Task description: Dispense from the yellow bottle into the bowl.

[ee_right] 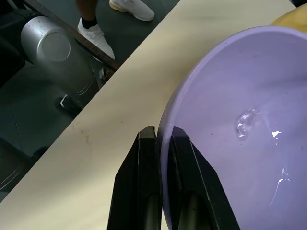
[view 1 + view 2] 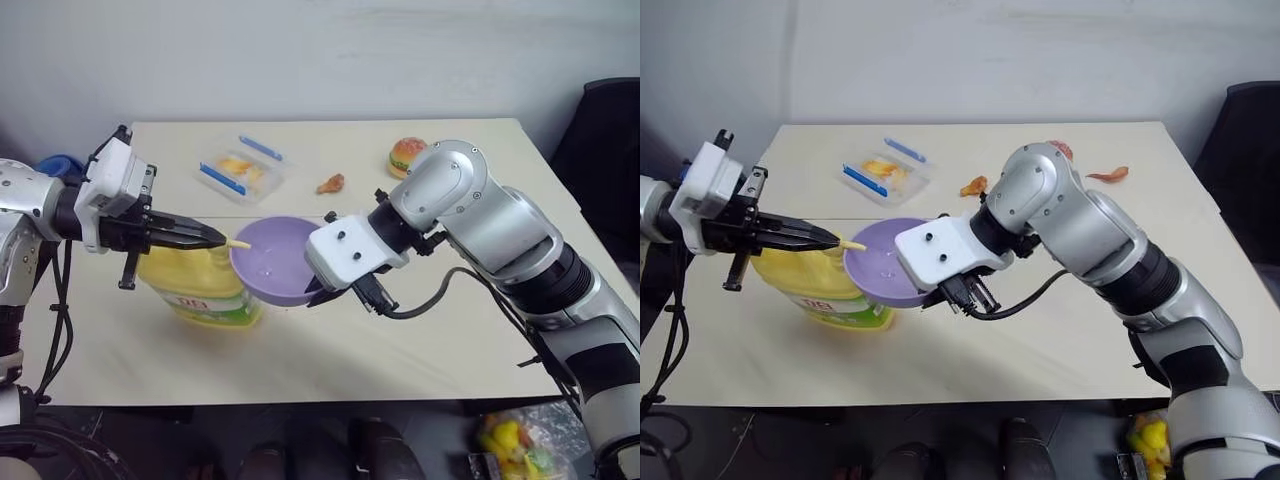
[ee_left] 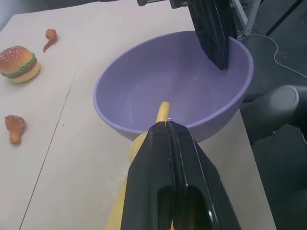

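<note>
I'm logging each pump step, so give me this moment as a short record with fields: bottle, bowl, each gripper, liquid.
bottle: yellow bottle on the table, spout over the bowl rim
bowl: purple bowl, tilted, beside the bottle
left gripper: shut, on the pump top
right gripper: shut on the bowl rim
liquid: small clear blob inside the bowl

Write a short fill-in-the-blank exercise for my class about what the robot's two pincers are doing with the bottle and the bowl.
1. The right pincer is clamped on the rim of the ____ bowl.
2. The left pincer is shut and rests on the pump of the ____ bottle.
3. The pump's spout points over the ____.
4. A small pool of clear ____ lies in the bowl.

Missing words: purple; yellow; bowl; liquid
</note>
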### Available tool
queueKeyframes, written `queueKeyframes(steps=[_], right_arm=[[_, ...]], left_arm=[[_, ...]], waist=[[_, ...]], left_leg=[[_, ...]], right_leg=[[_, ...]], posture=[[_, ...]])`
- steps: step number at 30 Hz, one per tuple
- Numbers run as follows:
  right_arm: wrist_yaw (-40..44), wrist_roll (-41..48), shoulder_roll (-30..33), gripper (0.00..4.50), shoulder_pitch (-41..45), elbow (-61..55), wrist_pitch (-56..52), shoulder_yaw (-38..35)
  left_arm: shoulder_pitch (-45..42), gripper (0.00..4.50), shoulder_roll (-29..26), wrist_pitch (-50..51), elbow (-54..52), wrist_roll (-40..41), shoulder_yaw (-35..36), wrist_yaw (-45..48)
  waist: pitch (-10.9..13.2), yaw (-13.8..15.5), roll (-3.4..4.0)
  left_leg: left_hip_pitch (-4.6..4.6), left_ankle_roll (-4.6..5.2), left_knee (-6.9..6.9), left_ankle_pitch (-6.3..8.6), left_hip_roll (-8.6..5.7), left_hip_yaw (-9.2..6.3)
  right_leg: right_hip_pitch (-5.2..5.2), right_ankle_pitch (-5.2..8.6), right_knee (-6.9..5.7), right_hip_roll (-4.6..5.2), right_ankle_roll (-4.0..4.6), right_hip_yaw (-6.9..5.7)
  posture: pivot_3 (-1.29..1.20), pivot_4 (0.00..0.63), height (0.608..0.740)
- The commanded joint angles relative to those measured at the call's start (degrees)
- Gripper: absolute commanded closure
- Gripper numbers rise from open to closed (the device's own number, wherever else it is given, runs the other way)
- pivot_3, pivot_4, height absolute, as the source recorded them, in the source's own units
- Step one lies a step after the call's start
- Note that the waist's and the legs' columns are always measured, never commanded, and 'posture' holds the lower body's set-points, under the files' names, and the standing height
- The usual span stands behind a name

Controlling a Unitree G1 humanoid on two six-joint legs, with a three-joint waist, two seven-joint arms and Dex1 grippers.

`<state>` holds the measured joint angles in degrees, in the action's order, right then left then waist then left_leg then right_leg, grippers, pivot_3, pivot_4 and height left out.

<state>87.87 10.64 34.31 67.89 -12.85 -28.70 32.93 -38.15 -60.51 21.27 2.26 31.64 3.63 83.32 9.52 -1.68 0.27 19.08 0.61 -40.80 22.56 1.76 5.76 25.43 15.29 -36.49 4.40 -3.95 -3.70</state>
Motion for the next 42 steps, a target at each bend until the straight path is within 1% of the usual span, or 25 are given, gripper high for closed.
queueKeyframes(steps=[1,4,7,10,13,15,19,20,22,23,26,30,32,33,36,38,39,42], right_arm=[[0.75,0.19,0.15,4.5,0.28,-1.06,1.42,-1.58],[0.6,-0.04,0.22,4.5,-0.07,-0.92,1.99,-1.61],[-0.02,-0.46,0.5,4.5,-0.87,-0.72,2.79,-1.92],[-0.69,-0.99,1.4,4.5,-2.3,-0.89,3.53,-2.42],[-1.33,-1.4,3.03,4.5,-4.52,-1.55,4.27,-3.09],[-2.03,-1.77,4.43,4.5,-6.35,-2.05,4.58,-3.64],[-7.14,-6.45,9.47,4.5,-15.61,-0.64,10.25,-5.56],[-8.07,-7.3,10.11,4.5,-17.25,-0.17,11.48,-5.93],[-11.55,-9.84,11.07,4.5,-21.82,2.6,14.7,-6.77],[-12.63,-10.69,11.23,4.5,-23.23,3.61,15.74,-7.08],[-17.64,-14.28,10.3,4.5,-27.33,9.86,21.53,-7.09],[-22.9,-17.75,7.72,4.5,-29.37,17.16,26.76,-6.65],[-24.44,-19.37,6.96,3.92,-29.56,19.82,29.29,-6.44],[-24.71,-19.82,6.73,3.7,-29.63,20.66,29.88,-6.42],[-24.35,-19.31,6.34,2.62,-30.61,21.24,29.61,-7.07],[-23.62,-18.46,7.16,2.01,-31.27,19.65,28.9,-8.14],[-23.29,-17.83,7.62,1.67,-31.45,18.4,28.06,-9.15],[-19.93,-11.08,10.7,0.63,-31.59,11.31,19.78,-16.16]], left_arm=[[3.68,4.48,0.64,2.43,1.8,-5.8,-6.46,-0.03],[0.42,4.48,1.49,6.31,1.55,-2.48,-4.51,-0.65],[-5.43,4.48,1.69,13.51,1.26,2.74,-1.17,-0.78],[-10.2,3.94,0.2,21.54,0.83,7.94,1.41,0.75],[-12.23,3.04,-1.54,25.86,-0.9,11.36,3.63,1.9],[-12.94,2.45,-2.68,27.55,-2.41,13.0,5.02,1.91],[-12.1,1.15,-7.52,31.8,-8.08,17.86,9.95,2.99],[-11.48,0.91,-8.37,32.22,-9.16,18.56,10.73,3.05],[-8.66,0.23,-10.77,32.5,-11.85,19.34,12.56,3.74],[-7.58,0.03,-11.54,32.46,-12.69,19.62,13.15,3.85],[-3.54,0.03,-13.64,31.52,-15.05,19.69,15.17,4.5],[0.95,0.03,-14.91,28.51,-16.65,18.62,16.59,4.52],[1.48,0.0,-15.0,27.59,-16.67,18.87,16.8,3.8],[1.64,0.0,-15.04,27.12,-16.66,18.87,16.8,3.57],[2.3,0.0,-15.07,25.66,-16.5,18.37,16.4,3.27],[3.53,0.0,-15.11,24.1,-16.09,17.17,16.12,3.31],[4.14,0.0,-15.14,23.27,-15.77,16.48,16.0,3.33],[6.35,0.0,-15.2,21.22,-13.87,14.62,16.82,3.22]], waist=[[-0.07,0.01,0.09],[-0.07,0.07,0.1],[-0.03,0.14,0.04],[0.28,0.05,-0.46],[0.35,0.01,-0.58],[0.37,-0.03,-0.59],[0.55,0.02,-0.88],[0.58,0.03,-0.93],[0.59,0.05,-0.93],[0.6,0.04,-0.93],[0.63,0.04,-0.96],[0.7,0.03,-0.92],[0.71,0.03,-0.9],[0.71,0.03,-0.9],[0.71,0.03,-0.9],[0.71,0.08,-0.9],[0.71,0.11,-0.9],[0.77,0.13,-0.82]], left_leg=[[0.0,0.0,0.01,0.0,0.0,0.0],[0.04,0.0,0.0,0.0,-0.01,-0.01],[0.11,0.0,-0.02,0.0,-0.03,-0.03],[0.33,0.0,-0.09,0.0,0.0,-0.21],[0.78,0.0,-0.09,0.0,0.01,-0.35],[1.42,0.03,-0.22,0.02,-0.09,-0.32],[1.58,0.05,-0.21,0.03,-0.07,-0.35],[1.59,0.05,-0.22,0.03,-0.08,-0.36],[1.6,0.06,-0.23,0.03,-0.1,-0.35],[1.58,0.06,-0.27,0.03,-0.09,-0.34],[1.43,0.02,-0.31,0.01,-0.08,-0.3],[1.38,-0.08,-0.33,-0.05,-0.04,-0.27],[1.39,-0.08,-0.3,-0.05,-0.03,-0.26],[1.39,-0.08,-0.29,-0.05,-0.03,-0.26],[1.4,-0.08,-0.28,-0.05,-0.05,-0.25],[1.4,-0.07,-0.29,-0.05,-0.04,-0.25],[1.4,-0.07,-0.29,-0.05,-0.05,-0.25],[1.4,-0.07,-0.31,-0.05,-0.05,-0.26]], right_leg=[[0.0,0.0,-0.01,0.04,0.0,0.0],[0.01,0.0,-0.01,0.03,0.0,-0.02],[0.02,-0.01,-0.04,0.0,-0.01,-0.04],[0.1,-0.01,-0.04,-0.08,-0.01,-0.12],[0.4,-0.01,0.07,0.01,-0.01,-0.11],[1.12,-0.03,-0.02,0.04,-0.04,-0.13],[1.19,-0.03,0.1,0.1,-0.05,-0.61],[1.17,-0.03,0.12,0.12,-0.05,-0.64],[1.12,-0.06,0.27,0.12,-0.1,-0.65],[1.09,-0.06,0.25,0.12,-0.1,-0.64],[1.02,-0.06,0.07,0.07,-0.1,-0.58],[1.04,-0.04,0.02,0.01,-0.06,-0.54],[1.06,-0.03,-0.02,-0.03,-0.06,-0.53],[1.06,-0.03,-0.02,-0.03,-0.06,-0.53],[1.05,-0.04,0.02,-0.02,-0.06,-0.53],[1.05,-0.04,0.03,-0.02,-0.06,-0.54],[1.05,-0.04,0.01,-0.01,-0.06,-0.54],[1.04,-0.04,-0.02,-0.01,-0.06,-0.54]], posture=[[0.0,0.15,0.74],[0.0,0.15,0.74],[0.0,0.15,0.74],[0.0,0.15,0.74],[0.0,0.15,0.74],[0.0,0.15,0.74],[0.0,0.15,0.74],[0.0,0.15,0.74],[0.0,0.15,0.74],[0.0,0.15,0.74],[0.0,0.15,0.74],[0.0,0.15,0.74],[0.0,0.15,0.74],[0.0,0.15,0.74],[0.0,0.15,0.74],[0.0,0.15,0.74],[0.0,0.15,0.74],[0.0,0.15,0.74]])
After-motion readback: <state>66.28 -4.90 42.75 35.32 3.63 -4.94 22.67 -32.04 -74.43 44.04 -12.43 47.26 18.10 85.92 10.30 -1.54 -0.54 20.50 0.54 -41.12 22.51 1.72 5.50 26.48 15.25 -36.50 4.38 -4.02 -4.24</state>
